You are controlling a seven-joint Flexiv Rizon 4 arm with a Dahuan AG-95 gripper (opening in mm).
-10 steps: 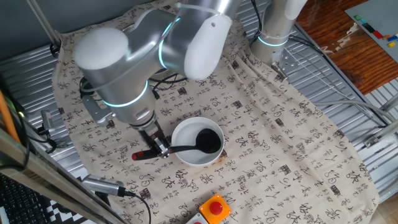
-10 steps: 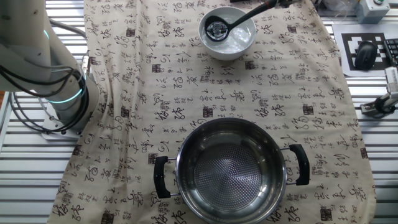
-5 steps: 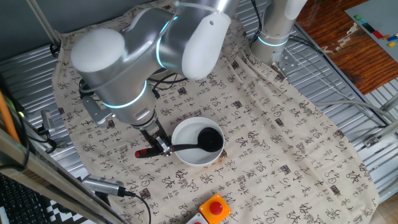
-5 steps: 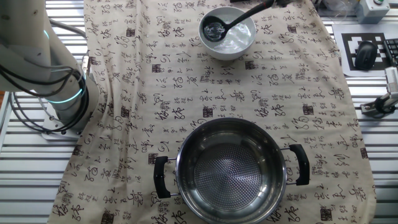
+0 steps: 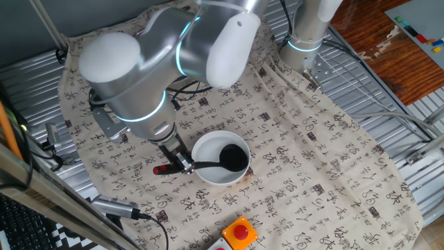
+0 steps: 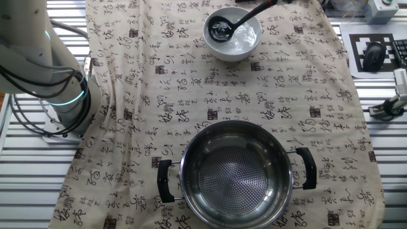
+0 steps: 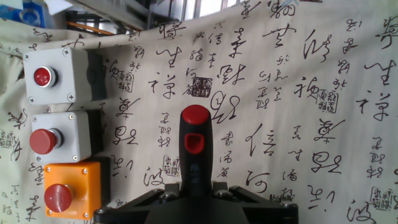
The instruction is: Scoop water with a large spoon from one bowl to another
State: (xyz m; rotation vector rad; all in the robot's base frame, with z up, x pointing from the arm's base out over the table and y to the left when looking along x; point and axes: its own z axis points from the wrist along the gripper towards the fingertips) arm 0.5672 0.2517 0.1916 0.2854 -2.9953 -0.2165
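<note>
My gripper [image 5: 182,164] is shut on the handle of the black ladle [image 5: 208,164]. The handle's red end [image 5: 161,169] sticks out to the left. The ladle's round scoop [image 5: 233,157] rests in the white bowl [image 5: 205,149], low at the water. In the other fixed view the scoop [image 6: 220,30] sits in the bowl [image 6: 247,43] at the table's far end, and the gripper itself is cut off by the top edge. The steel pot [image 6: 234,174] with black side handles stands apart at the near end. In the hand view the ladle handle [image 7: 196,152] runs up from my gripper [image 7: 196,194].
A patterned cloth [image 5: 305,146] covers the table. Button boxes with red buttons [image 5: 239,232] stand beside the bowl [image 7: 59,78]. The robot's base [image 6: 60,108] stands at the table's left side. Metal slats [image 5: 388,104] border the cloth.
The ladle handle's red end has shifted slightly right toward the bowl and tilted up. The scoop has moved a little across the bowl.
</note>
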